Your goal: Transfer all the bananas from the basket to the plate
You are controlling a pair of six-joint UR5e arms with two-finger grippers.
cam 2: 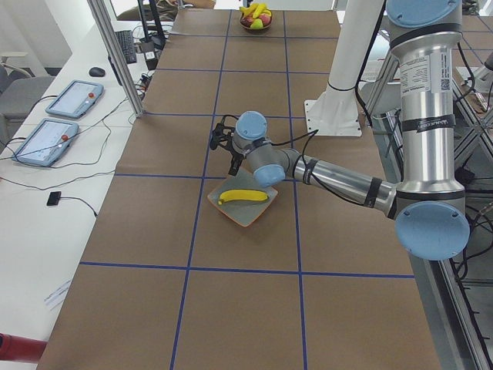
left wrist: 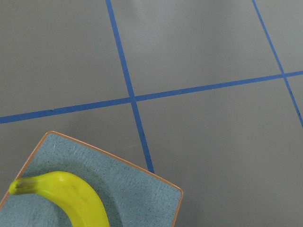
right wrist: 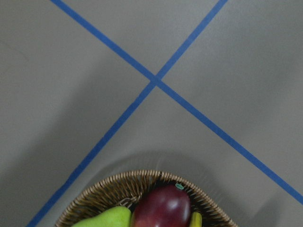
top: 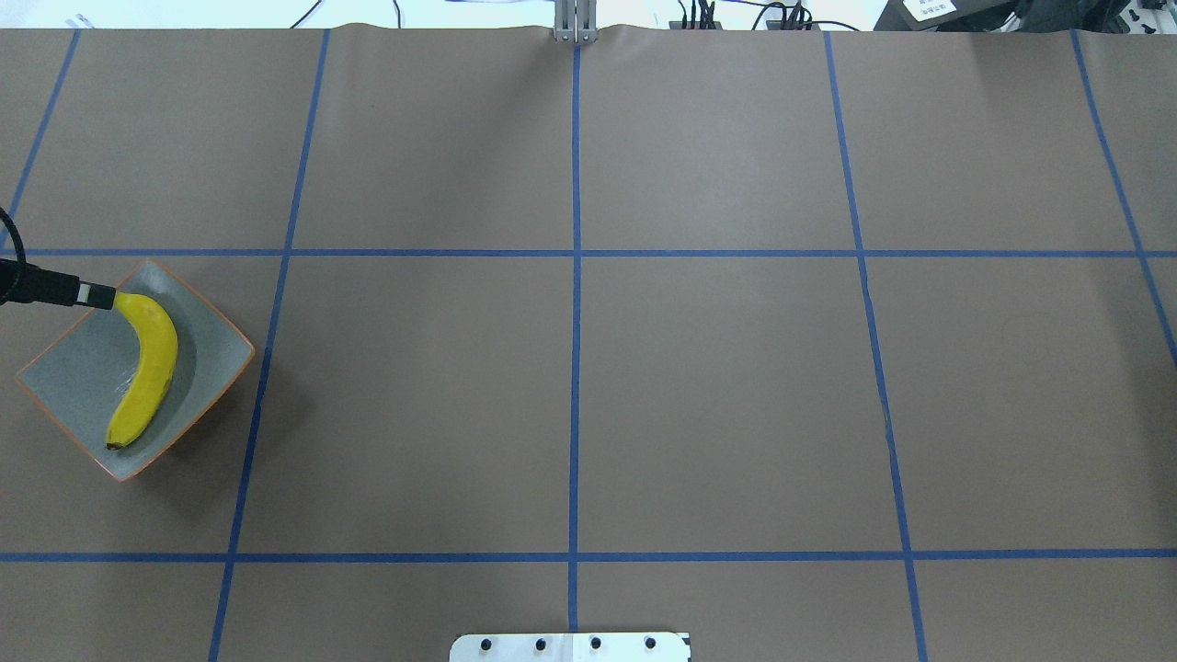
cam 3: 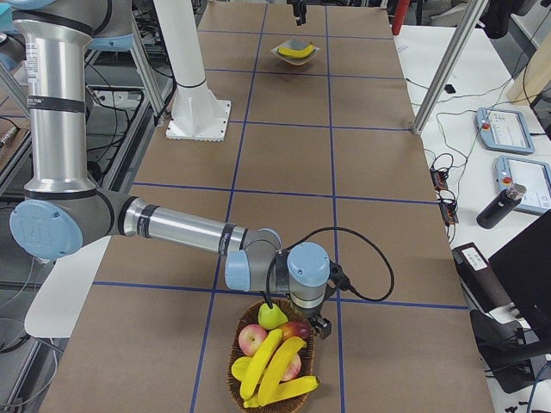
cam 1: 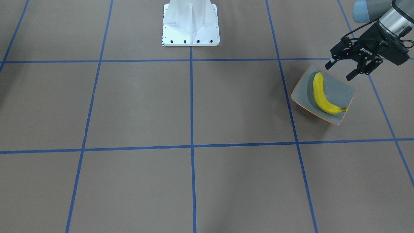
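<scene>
One yellow banana [cam 1: 323,95] lies in the square grey-blue plate [cam 1: 343,92] with an orange rim; they also show in the overhead view, banana [top: 147,368] and plate [top: 64,386]. My left gripper [cam 1: 339,70] is open and empty, high above the plate's far edge by the banana's blunt end. Three more bananas [cam 3: 271,366] lie in the wicker basket [cam 3: 234,372] at the table's other end. My right gripper [cam 3: 310,323] hovers over the basket's edge; I cannot tell whether it is open or shut. The right wrist view shows the basket rim [right wrist: 142,179].
The basket also holds red apples [right wrist: 163,208] and a green pear [right wrist: 106,220]. The robot's white base [cam 1: 190,26] stands at mid-table. Blue tape lines divide the brown table. Tablets and cables lie on the side desk [cam 2: 62,116].
</scene>
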